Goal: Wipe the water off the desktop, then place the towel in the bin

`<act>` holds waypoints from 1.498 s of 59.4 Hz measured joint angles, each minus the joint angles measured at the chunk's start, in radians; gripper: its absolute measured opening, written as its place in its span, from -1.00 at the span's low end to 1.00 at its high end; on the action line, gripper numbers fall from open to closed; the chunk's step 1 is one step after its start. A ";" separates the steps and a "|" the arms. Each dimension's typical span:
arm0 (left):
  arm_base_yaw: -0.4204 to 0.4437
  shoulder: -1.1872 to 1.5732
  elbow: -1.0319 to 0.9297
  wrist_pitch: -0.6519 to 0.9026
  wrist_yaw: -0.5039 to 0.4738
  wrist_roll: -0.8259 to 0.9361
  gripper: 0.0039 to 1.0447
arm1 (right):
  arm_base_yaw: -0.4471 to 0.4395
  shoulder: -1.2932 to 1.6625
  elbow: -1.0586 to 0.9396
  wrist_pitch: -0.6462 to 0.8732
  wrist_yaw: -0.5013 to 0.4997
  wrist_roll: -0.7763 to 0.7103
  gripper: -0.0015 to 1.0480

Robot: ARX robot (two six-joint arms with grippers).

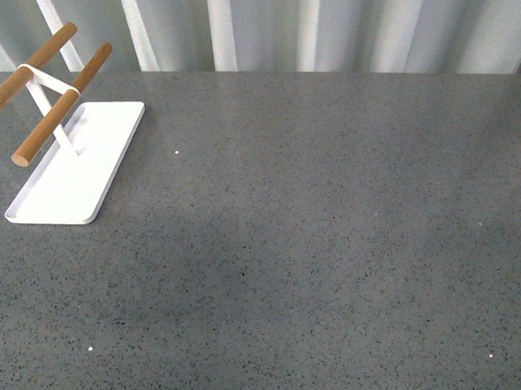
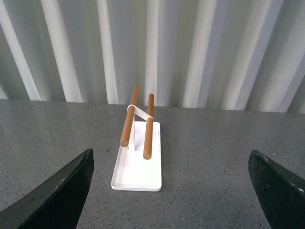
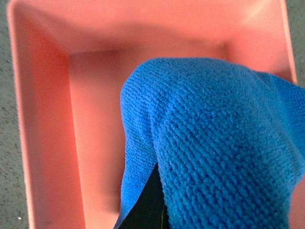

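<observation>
In the right wrist view the royal-blue plush towel [image 3: 214, 143] fills most of the picture, draped over my right gripper [image 3: 152, 210], which is shut on it. It hangs over the inside of the pink bin [image 3: 43, 119]. Only a dark bit of the gripper shows under the cloth. The dark-grey speckled desktop [image 1: 317, 245] fills the front view; neither arm nor the towel shows there. My left gripper [image 2: 171, 200] is open and empty above the desktop [image 2: 214, 157], its dark fingers [image 2: 62, 195] far apart.
A white tray [image 1: 78, 171] bearing a rack with two wooden rods [image 1: 60, 105] stands at the desktop's far left; it also shows in the left wrist view [image 2: 138, 164]. A pale ribbed wall [image 1: 321, 23] runs behind the desktop.
</observation>
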 joint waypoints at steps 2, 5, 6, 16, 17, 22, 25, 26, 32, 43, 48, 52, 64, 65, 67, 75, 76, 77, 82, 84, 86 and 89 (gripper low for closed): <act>0.000 0.000 0.000 0.000 0.000 0.000 0.87 | 0.001 0.013 0.001 -0.004 0.023 -0.014 -0.90; 0.000 0.000 0.000 0.000 0.000 0.000 0.87 | 0.002 0.029 0.002 -0.017 0.052 -0.029 -0.76; 0.000 0.000 0.000 0.000 0.000 0.000 0.87 | 0.003 0.036 0.002 -0.025 0.064 -0.037 -0.69; 0.000 0.000 0.000 0.000 0.000 0.000 0.87 | 0.006 0.079 0.003 -0.048 0.130 -0.092 -0.21; 0.000 0.000 0.000 0.000 0.000 0.000 0.87 | 0.006 0.080 0.003 -0.048 0.135 -0.097 -0.18; 0.000 0.000 0.000 0.000 0.000 0.000 0.87 | 0.006 0.085 0.005 -0.050 0.142 -0.114 0.13; 0.000 0.000 0.000 0.000 0.000 0.000 0.87 | 0.006 0.085 0.007 -0.053 0.150 -0.128 0.33; 0.000 0.000 0.000 0.000 0.000 0.000 0.87 | 0.006 0.085 0.008 -0.054 0.152 -0.132 0.40; 0.000 0.000 0.000 0.000 0.000 0.000 0.87 | 0.004 0.085 0.016 -0.059 0.150 -0.138 0.71; 0.000 0.000 0.000 0.000 0.000 0.000 0.87 | -0.006 0.079 0.053 -0.086 0.101 -0.130 0.86; 0.000 0.000 0.000 0.000 0.000 0.000 0.87 | -0.006 0.051 0.077 -0.102 0.044 -0.105 0.86; 0.000 0.000 0.000 0.000 0.000 0.000 0.87 | -0.005 0.028 0.087 -0.111 0.003 -0.090 0.86; 0.000 0.000 0.000 0.000 0.000 0.000 0.87 | 0.033 -0.156 0.027 -0.040 -0.151 -0.048 0.86; 0.000 0.000 0.000 0.000 0.000 0.000 0.87 | 0.040 -0.181 0.008 -0.018 -0.166 -0.041 0.86; 0.000 0.000 0.000 0.000 0.000 0.000 0.87 | 0.056 -0.232 -0.032 0.019 -0.187 -0.032 0.86; 0.000 0.000 0.000 0.000 0.000 0.000 0.87 | 0.132 -0.431 -0.213 0.119 -0.274 -0.012 0.86; 0.000 0.000 0.000 0.000 0.000 0.000 0.87 | 0.146 -0.462 -0.243 0.129 -0.279 -0.011 0.86; 0.000 0.000 0.000 0.000 0.000 0.000 0.87 | 0.161 -0.491 -0.273 0.139 -0.281 -0.011 0.86; 0.000 0.000 0.000 0.000 0.000 0.000 0.87 | 0.240 -0.630 -0.419 0.172 -0.291 -0.006 0.86; 0.000 0.000 0.000 0.000 0.000 0.000 0.87 | 0.261 -0.664 -0.459 0.177 -0.295 -0.005 0.86; 0.000 0.000 0.000 0.000 0.000 0.000 0.87 | 0.287 -0.706 -0.510 0.186 -0.291 -0.005 0.86; 0.000 0.000 0.000 0.000 0.000 0.000 0.87 | 0.312 -0.751 -0.569 0.208 -0.283 0.000 0.86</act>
